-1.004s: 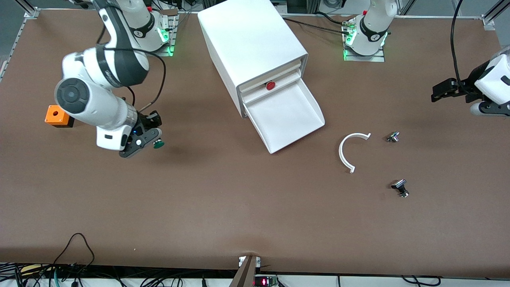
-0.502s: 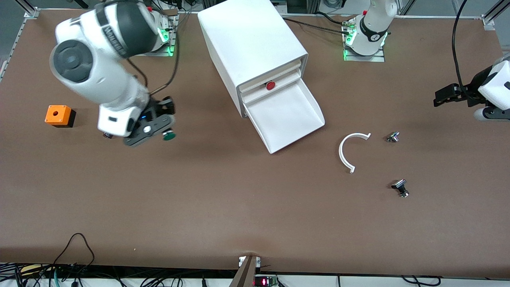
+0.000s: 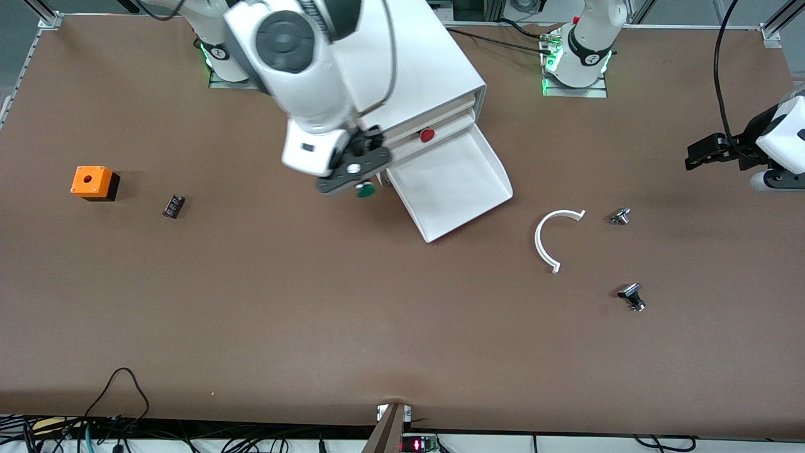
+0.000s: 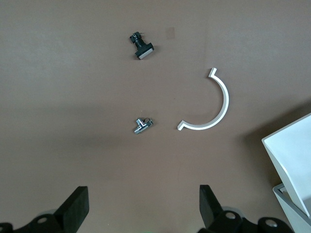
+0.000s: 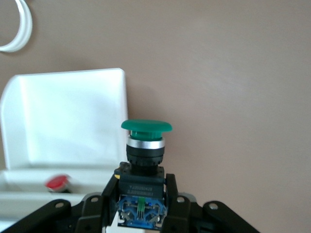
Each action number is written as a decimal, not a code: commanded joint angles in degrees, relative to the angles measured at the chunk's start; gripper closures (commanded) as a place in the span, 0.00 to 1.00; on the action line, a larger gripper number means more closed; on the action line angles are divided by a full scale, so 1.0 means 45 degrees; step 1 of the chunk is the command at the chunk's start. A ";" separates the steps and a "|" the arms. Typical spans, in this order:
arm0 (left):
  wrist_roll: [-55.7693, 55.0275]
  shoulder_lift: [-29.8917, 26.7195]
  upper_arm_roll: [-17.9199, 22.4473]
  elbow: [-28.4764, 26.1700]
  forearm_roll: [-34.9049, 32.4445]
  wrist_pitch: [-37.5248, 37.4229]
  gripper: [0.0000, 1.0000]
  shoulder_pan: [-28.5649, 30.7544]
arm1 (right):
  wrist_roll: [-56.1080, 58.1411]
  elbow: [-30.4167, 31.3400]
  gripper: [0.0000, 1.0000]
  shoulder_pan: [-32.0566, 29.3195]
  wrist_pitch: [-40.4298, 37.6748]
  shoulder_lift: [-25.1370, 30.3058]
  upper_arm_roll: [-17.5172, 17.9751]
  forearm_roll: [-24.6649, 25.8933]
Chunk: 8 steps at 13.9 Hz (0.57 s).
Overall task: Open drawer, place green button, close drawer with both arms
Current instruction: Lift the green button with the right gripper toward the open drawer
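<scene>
The white cabinet point(image 3: 390, 63) stands at the table's middle, its bottom drawer point(image 3: 456, 185) pulled out with a bare floor. My right gripper point(image 3: 360, 184) hangs in the air just beside the drawer's rim, on the side toward the right arm's end, shut on the button point(image 3: 365, 191). The right wrist view shows the button point(image 5: 146, 145), green cap outward, its dark body pinched between the fingers point(image 5: 172, 196), with the drawer point(image 5: 63, 121) alongside. My left gripper point(image 3: 698, 154) waits open at the left arm's end of the table; the left wrist view shows its fingers point(image 4: 75, 208) wide apart over bare table.
A white curved piece point(image 3: 544, 255) and two small silver-black parts point(image 3: 621, 216) point(image 3: 632, 297) lie between the drawer and the left arm. An orange box point(image 3: 93, 182) and a small dark part point(image 3: 173, 206) lie toward the right arm's end. A red knob point(image 3: 427, 134) marks the middle drawer.
My right arm has swung with the button from beside the orange box across to the open drawer's edge, uncovering the small dark part. The left gripper has hardly moved.
</scene>
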<state>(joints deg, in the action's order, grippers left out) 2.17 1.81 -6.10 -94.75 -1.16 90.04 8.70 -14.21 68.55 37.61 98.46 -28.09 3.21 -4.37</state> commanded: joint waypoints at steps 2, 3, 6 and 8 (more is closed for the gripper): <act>0.0044 0.0087 0.0007 0.0274 -0.0153 -0.0010 0.00 -0.0020 | -0.1098 -0.1483 1.00 0.1112 0.0988 -0.1704 -0.0147 -0.0083; 0.0044 0.0087 0.0007 0.0294 -0.0153 -0.0010 0.00 -0.0020 | -0.1584 -0.1483 1.00 0.1559 0.1629 -0.2190 -0.0166 -0.0024; 0.0044 0.0087 0.0007 0.0294 -0.0153 -0.0010 0.00 0.0000 | -0.2115 -0.1464 1.00 0.2187 0.2512 -0.2954 -0.0206 0.0054; 0.0044 0.0087 0.0007 0.0294 -0.0153 -0.0010 0.00 0.0000 | -0.2252 -0.1425 1.00 0.2500 0.2904 -0.3442 -0.0206 0.0132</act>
<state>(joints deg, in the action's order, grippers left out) 2.18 1.81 -6.08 -94.60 -1.16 90.10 8.71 -22.91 64.69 47.39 110.73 -40.79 2.95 -4.29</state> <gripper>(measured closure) 0.000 0.586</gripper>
